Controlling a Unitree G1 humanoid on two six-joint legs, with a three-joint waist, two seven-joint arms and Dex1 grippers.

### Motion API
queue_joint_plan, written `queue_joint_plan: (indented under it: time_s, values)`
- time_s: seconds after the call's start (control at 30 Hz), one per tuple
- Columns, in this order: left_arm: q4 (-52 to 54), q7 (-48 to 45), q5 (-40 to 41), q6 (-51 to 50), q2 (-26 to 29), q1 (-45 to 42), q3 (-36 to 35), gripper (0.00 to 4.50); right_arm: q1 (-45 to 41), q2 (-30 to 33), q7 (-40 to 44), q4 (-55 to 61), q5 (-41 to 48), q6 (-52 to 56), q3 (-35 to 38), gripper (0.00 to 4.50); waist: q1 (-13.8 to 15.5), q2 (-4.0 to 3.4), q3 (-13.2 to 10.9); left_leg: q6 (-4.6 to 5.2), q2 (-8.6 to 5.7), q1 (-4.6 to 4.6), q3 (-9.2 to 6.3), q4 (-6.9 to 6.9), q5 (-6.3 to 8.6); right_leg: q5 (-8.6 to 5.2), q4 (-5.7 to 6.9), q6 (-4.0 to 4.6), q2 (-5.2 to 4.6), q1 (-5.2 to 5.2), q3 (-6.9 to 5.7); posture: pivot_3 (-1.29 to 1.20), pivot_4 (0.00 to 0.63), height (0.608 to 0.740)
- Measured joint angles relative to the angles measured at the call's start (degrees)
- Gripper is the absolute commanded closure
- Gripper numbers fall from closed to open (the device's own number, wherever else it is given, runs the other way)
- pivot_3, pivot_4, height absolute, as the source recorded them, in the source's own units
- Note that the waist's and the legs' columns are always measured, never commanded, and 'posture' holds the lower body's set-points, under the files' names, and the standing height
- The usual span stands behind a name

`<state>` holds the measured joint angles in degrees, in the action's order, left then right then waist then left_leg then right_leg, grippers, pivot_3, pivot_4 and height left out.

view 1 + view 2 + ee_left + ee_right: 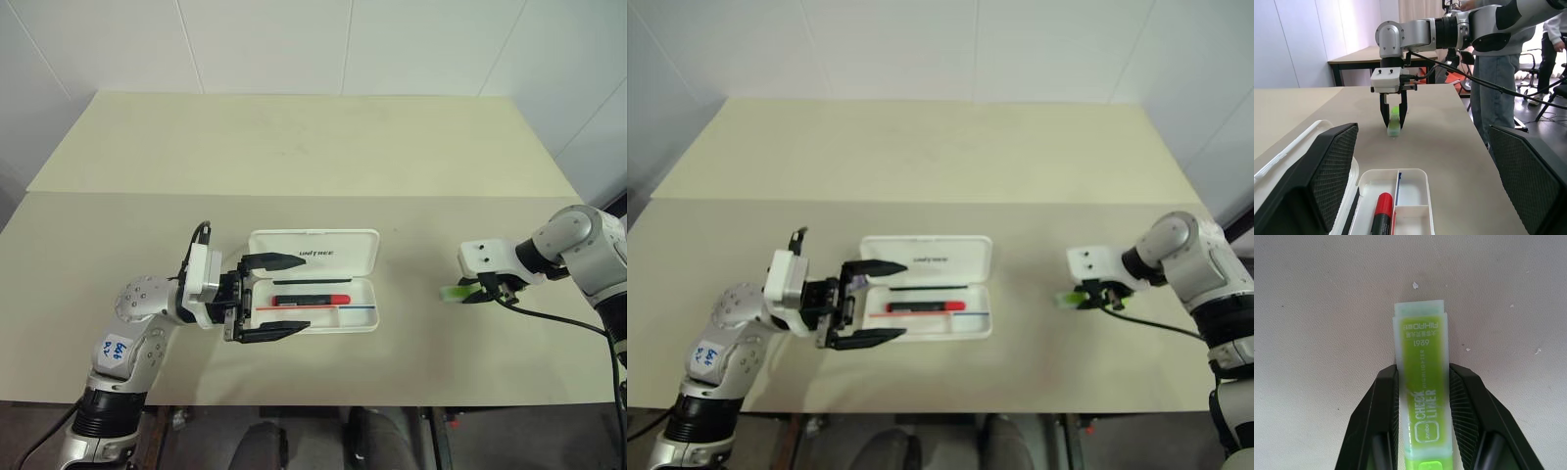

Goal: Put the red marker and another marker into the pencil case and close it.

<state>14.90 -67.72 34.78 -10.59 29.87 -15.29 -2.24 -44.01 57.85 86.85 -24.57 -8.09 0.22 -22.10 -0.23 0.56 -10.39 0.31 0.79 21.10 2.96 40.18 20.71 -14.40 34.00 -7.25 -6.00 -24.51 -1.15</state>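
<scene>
A robot lab or test room in an office-like space; the bare beige desk [294, 147] stands against plain white panelled walls [294, 39]; behind it, in the left wrist view, a second table [1354, 58] with black legs, office chairs [1535, 63] on castors, grey floor, and people [1496, 93] standing close by, watching a robot arm [1449, 32] with trailing black cables [1508, 93].

Beige table [294, 147] | white panelled wall [294, 39] behind | second table [1359, 56] beyond (dark legs) | person [1493, 88] standing beside
</scene>
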Motion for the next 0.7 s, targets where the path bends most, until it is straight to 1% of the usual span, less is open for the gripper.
queue_joint_plan:
  time_s: [0.53,0.57,0.6,0.7]
  values:
    - [0.00,0.04,0.02,0.00,0.05,0.00,0.00,0.00,0.00,0.00,0.01,0.01,0.00,0.03,0.00,3.42,0.01,0.00,0.00,0.00,0.00,0.00,0.00,0.00,0.00,0.00,0.00,0.00,0.00,0.00,0.00,0.00,0.150,0.740]
    - [-0.27,-0.21,0.02,0.02,0.03,-0.34,0.14,0.00,0.73,0.01,-0.49,1.34,0.12,1.57,0.77,3.42,0.05,0.00,0.00,0.00,0.00,0.00,0.00,0.00,0.00,0.00,0.00,0.00,0.00,0.00,0.00,0.00,0.150,0.740]
    - [-2.02,-1.37,0.03,0.15,-0.06,-1.94,0.50,0.00,3.39,-0.41,-2.71,5.71,0.32,6.58,3.56,3.42,0.31,0.01,0.00,-0.06,0.02,0.05,-0.09,0.02,-0.04,0.00,0.04,0.01,0.00,0.00,-0.09,0.00,0.150,0.740]
    - [-10.05,-5.06,-0.04,0.89,-1.51,-10.88,1.72,0.00,8.48,-4.18,-11.52,21.62,2.46,22.09,9.89,3.42,0.50,-0.03,-0.01,-0.18,0.01,0.14,-0.10,0.11,-0.16,0.10,0.15,0.13,0.02,-0.09,-0.12,0.00,0.150,0.740]
